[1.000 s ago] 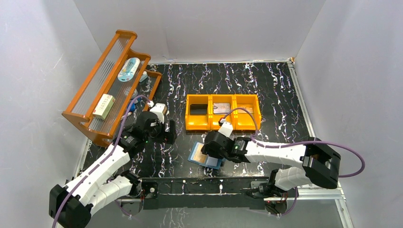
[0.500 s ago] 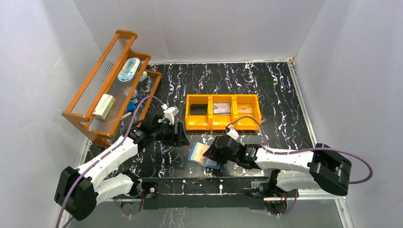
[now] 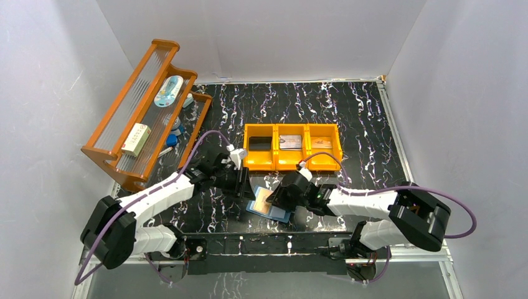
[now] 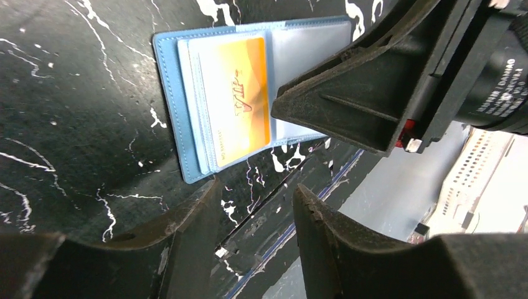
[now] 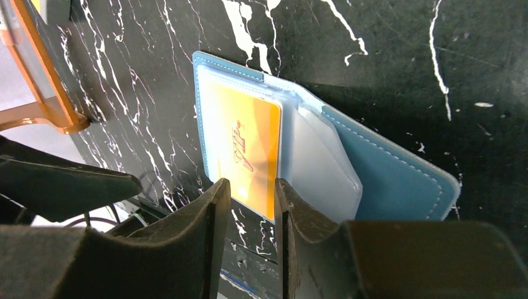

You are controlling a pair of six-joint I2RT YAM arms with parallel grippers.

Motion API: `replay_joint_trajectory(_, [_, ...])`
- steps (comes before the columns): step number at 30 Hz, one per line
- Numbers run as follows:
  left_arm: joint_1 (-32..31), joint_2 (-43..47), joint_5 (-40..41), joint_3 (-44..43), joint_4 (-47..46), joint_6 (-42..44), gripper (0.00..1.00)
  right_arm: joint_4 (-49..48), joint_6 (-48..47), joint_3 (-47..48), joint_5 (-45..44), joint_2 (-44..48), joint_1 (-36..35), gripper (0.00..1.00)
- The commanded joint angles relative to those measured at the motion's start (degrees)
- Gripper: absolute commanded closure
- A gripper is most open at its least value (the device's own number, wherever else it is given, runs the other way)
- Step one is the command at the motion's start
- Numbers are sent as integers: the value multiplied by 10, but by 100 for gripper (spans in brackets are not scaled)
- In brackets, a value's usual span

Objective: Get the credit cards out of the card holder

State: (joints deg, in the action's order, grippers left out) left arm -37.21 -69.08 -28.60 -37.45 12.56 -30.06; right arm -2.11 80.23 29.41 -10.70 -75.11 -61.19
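One wallet [image 5: 398, 174], teal with a stitched edge, lies open flat on the black marbled table [image 5: 373, 50], just ahead of the right gripper [image 5: 252, 187]. One card [image 5: 246, 149] seen: orange, glossy, rectangular, under a clear sleeve. Right jaws narrowly apart, empty, card's edge at their mouth. Jaws of left gripper [image 4: 255, 190] apart, empty; wallet just beyond its tips.

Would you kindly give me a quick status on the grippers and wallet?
Left gripper part open, empty, beside the wallet. Right gripper part open, empty, low over wallet. Orange card in its pocket, not yet out. Nothing blocking.
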Motion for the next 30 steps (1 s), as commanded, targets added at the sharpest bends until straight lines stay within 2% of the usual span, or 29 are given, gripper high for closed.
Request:
replay_joint_trajectory(1, [-22, -24, 8, -23, -5, -4, 56, -39, 18, -13, 14, -8, 5, 60])
replay_joint_trajectory(5, [-43, -65, 30, -27, -10, 4, 58, -71, 29, -36, 32, -19, 8, 63])
replay_joint_trajectory(11, [-80, -109, 58, -55, -14, 10, 63, -60, 27, -35, 29, -26, 8, 64])
replay_joint_trajectory(21, [-88, -108, 86, -69, -12, 18, 65, -63, 36, -51, 25, -17, 7, 64])
replay_joint_trajectory(30, [-96, -146, 77, -75, -28, 10, 66, -62, 46, -59, 16, 0, 8, 63])
